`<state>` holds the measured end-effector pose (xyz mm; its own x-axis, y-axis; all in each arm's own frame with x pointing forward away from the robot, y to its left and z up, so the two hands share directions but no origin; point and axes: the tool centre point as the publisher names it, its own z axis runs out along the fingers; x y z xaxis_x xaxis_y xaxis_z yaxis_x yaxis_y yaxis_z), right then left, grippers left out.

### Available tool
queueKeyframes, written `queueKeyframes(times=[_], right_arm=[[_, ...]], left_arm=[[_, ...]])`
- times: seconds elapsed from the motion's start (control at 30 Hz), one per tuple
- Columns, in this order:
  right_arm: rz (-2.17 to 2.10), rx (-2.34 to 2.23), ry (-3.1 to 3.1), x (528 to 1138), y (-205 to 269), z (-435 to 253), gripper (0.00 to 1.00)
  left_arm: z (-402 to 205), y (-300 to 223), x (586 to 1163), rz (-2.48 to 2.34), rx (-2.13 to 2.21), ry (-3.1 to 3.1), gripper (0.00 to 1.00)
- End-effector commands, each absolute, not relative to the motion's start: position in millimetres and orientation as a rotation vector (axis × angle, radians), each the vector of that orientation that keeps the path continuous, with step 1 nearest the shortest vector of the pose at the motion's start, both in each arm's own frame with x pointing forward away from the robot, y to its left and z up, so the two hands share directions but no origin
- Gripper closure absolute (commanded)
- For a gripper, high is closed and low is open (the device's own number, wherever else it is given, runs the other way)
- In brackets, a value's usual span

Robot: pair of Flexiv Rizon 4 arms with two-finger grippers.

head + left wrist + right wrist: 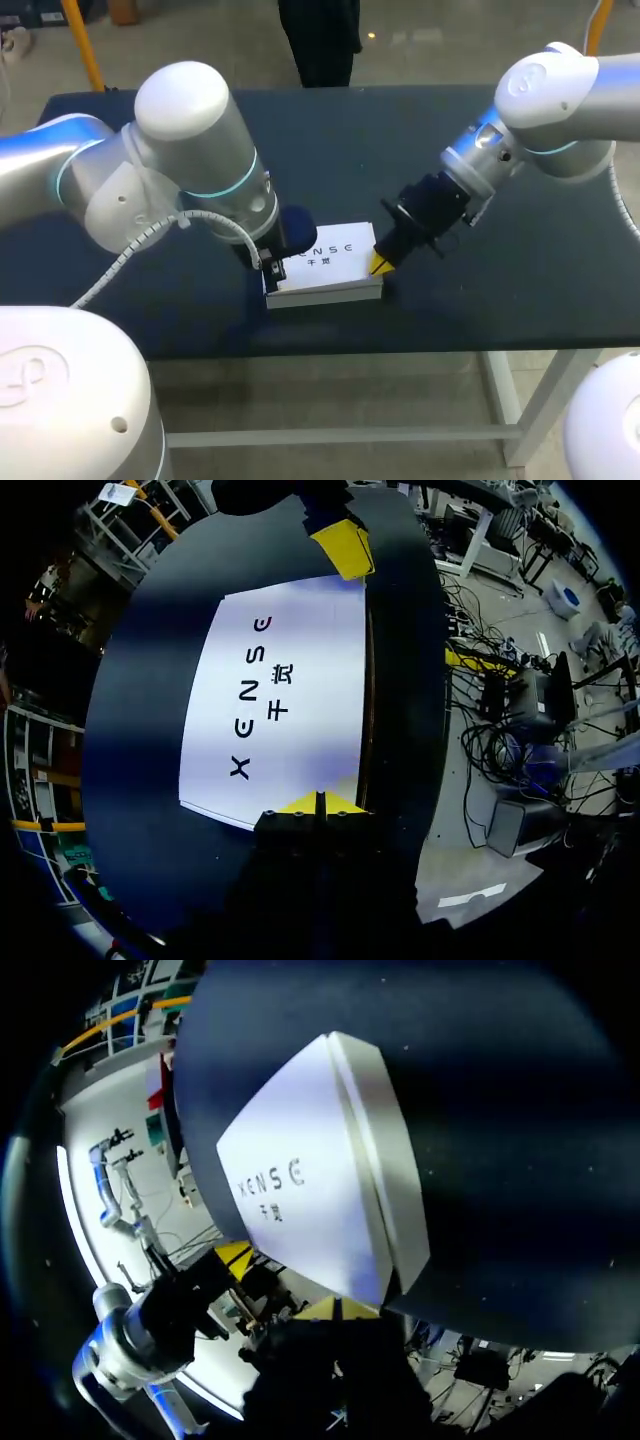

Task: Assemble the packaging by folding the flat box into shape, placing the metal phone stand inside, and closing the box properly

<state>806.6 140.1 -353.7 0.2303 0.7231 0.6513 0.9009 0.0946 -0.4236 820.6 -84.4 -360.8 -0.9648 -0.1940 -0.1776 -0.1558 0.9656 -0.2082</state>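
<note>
As the left fingers [300, 804] and right fingers [322, 1309], both clenched empty, meet opposite ends of the white box [325, 262], they should push evenly so it closes squarely without skidding across the tabletop [330, 150].

We see a white box [325, 262] with dark lettering across its top face and pale grey-white side walls. The table [420, 140] under it has a deep navy, near-black top and pale grey legs. Our left arm [180, 150] and right arm [560, 95] are glossy silver-white with teal rings at the joints. The left gripper [320, 802] and right gripper [381, 262] are black, each with 2 bright yellow tips. A white ribbed cable [120, 262] runs along the left arm.
</note>
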Motion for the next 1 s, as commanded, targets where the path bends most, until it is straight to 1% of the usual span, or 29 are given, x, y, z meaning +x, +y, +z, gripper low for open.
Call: queueKeyframes(times=[0.03,0.33,1.0], right_arm=[[-0.277,-1.675,-1.533,799.4,137.0,-359.4,1.00],[-0.236,-1.692,-1.477,804.5,132.8,-380.3,1.00],[-0.218,-1.701,-1.450,808.2,135.5,-392.8,1.00]], left_arm=[[-362.8,-86.1,819.8,-0.275,-0.267,2.918,1.00],[-373.5,-85.9,821.8,-0.281,-0.272,2.946,1.00],[-382.1,-80.0,823.4,-0.303,-0.294,2.969,1.00]])
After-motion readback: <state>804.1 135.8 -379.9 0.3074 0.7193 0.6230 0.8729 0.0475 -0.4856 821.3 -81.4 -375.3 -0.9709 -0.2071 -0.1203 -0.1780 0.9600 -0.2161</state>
